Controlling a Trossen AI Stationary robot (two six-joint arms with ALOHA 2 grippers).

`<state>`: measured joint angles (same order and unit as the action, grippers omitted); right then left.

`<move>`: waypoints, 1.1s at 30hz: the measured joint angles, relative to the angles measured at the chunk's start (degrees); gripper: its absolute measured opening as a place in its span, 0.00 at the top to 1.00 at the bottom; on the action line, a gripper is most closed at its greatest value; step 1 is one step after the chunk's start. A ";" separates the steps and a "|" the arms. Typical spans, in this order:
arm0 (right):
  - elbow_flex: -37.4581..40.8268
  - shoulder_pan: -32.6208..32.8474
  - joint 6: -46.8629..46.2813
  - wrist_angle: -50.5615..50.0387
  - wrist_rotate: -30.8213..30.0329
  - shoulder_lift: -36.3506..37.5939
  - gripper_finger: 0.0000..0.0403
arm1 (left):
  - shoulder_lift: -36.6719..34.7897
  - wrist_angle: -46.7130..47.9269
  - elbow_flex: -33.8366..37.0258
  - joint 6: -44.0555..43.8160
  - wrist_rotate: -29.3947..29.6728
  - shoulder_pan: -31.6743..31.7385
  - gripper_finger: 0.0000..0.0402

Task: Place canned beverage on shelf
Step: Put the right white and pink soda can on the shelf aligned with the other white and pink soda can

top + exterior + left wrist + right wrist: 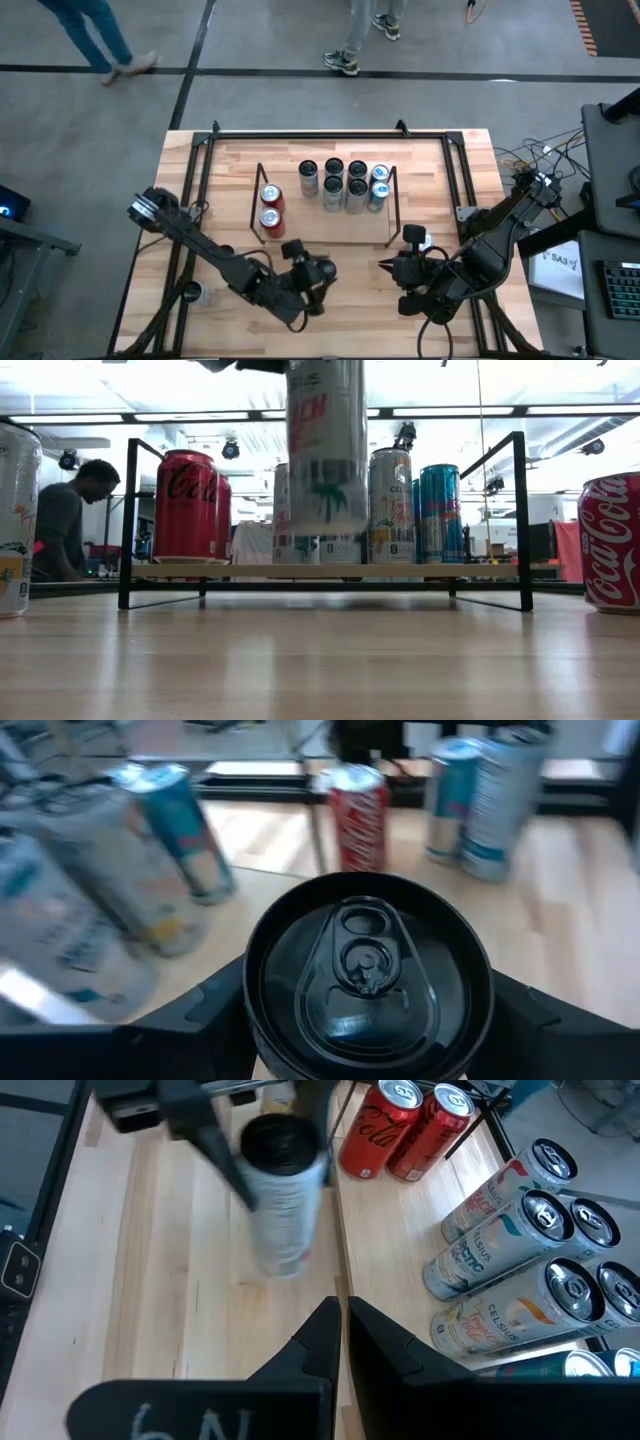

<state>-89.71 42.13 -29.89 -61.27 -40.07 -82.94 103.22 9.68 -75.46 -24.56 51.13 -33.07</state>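
Jaws: left gripper (365,1020) pinches white can (327,445), top cropped | right gripper (343,1320) pressed together, empty

Open lab; ceiling strip lights (180,415); cables (520,155)

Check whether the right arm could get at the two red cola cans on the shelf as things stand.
Probably not easily. The red cola cans sit at the shelf's far left end, and the left gripper, holding a white can, hangs between them and the shut right gripper.
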 joint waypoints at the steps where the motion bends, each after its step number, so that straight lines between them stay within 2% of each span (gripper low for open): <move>1: 0.00 0.00 0.01 0.00 0.00 0.00 0.97 | -0.11 2.08 -1.25 -0.60 0.37 0.63 0.41; 6: 0.00 0.00 -0.02 0.02 -0.02 0.00 0.97 | -0.22 14.33 -6.25 -6.83 0.94 4.85 0.41; 11: 0.00 0.00 -0.04 0.05 -0.04 0.00 0.97 | -0.22 21.30 -7.02 -14.25 3.02 9.57 0.41; 18: 0.00 -0.02 -0.07 0.08 -0.21 0.01 0.97 | -0.22 21.46 -6.97 -15.40 2.99 13.29 0.41; 33: 0.00 -0.02 -0.09 0.27 -0.61 0.02 0.97 | -0.22 21.82 -4.63 -18.08 3.39 13.60 0.38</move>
<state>-89.71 42.11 -29.98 -60.99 -40.69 -82.91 103.00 31.50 -80.09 -42.64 54.52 -19.46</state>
